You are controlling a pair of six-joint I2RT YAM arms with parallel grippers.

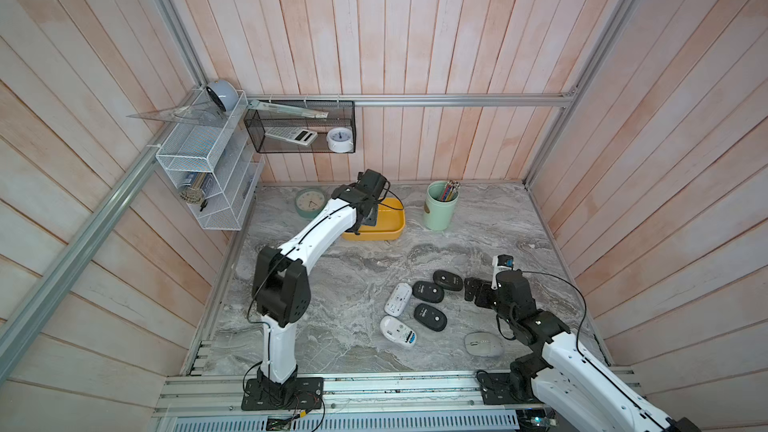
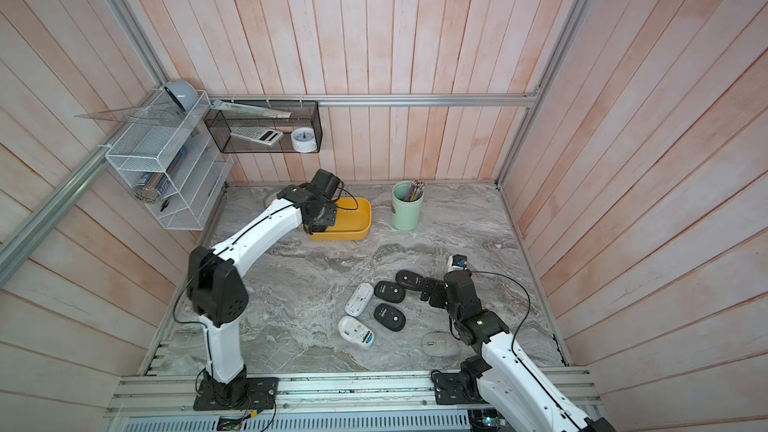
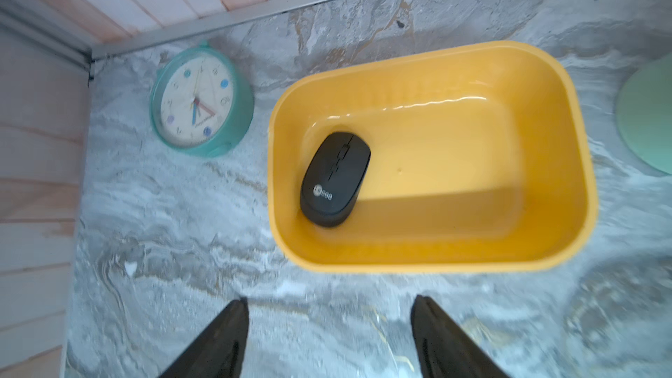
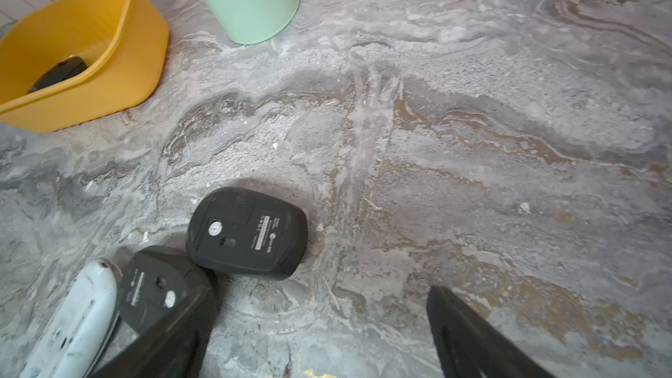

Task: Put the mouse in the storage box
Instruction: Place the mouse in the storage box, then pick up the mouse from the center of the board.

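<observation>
My left claw (image 3: 329,301) hangs wide open and empty at the near side of the storage box (image 3: 436,267). The black mouse (image 3: 334,180) sits inside, left end. Right claw (image 4: 322,289) is open too, just beside an upside-down mouse (image 4: 247,232).

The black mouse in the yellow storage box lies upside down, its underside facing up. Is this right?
Not quite. The black mouse does lie in the storage box, but top side up: the left wrist view shows its scroll wheel and logo.
</observation>
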